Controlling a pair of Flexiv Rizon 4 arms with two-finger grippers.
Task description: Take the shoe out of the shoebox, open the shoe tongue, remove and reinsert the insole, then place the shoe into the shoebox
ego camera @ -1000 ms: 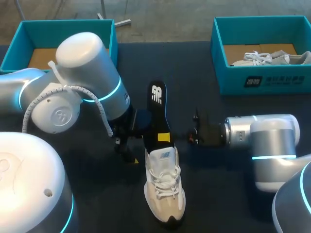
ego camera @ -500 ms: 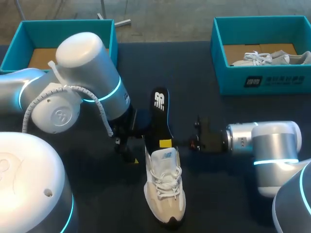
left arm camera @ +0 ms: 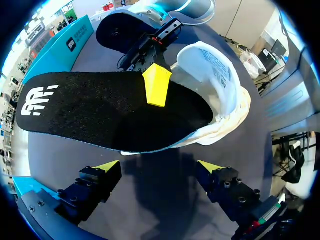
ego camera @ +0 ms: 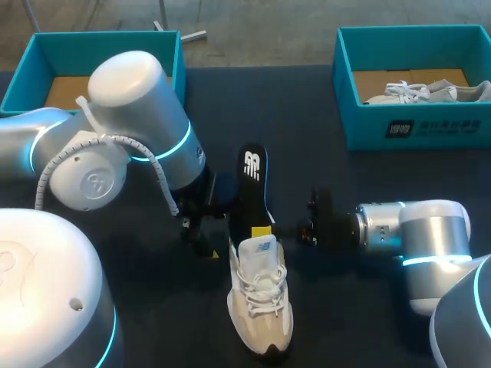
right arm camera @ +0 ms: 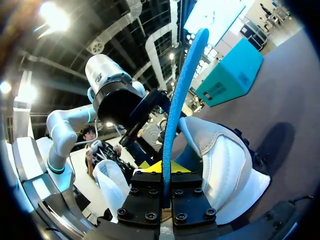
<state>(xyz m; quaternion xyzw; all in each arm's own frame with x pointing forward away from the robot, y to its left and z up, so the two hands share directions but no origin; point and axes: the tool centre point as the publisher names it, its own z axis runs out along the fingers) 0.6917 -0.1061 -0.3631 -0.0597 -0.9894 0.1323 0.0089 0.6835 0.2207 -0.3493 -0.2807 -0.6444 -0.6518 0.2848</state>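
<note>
A white sneaker (ego camera: 261,303) lies on the dark table, toe toward the front edge. A black insole (ego camera: 252,188) with a white logo pokes out of its opening, front end inside the shoe, heel end raised. My right gripper (ego camera: 265,228) is shut on the insole just above the tongue; in the right wrist view the insole's blue edge (right arm camera: 180,95) runs up from the gripper (right arm camera: 165,167), with the sneaker (right arm camera: 225,165) beside it. My left gripper (left arm camera: 157,169) stands open beside the sneaker (left arm camera: 220,95), just short of the insole (left arm camera: 110,112), touching nothing.
A teal shoebox (ego camera: 100,57) with a cardboard floor stands at the back left. Another teal shoebox (ego camera: 414,123) at the back right holds a grey shoe (ego camera: 430,92). My left arm's big elbow (ego camera: 138,130) hangs over the table's left half.
The right arm has drawn toward the front edge, pushing the insole deeper into the sneaker; its heel end sits lower than before. The left arm has not moved.
</note>
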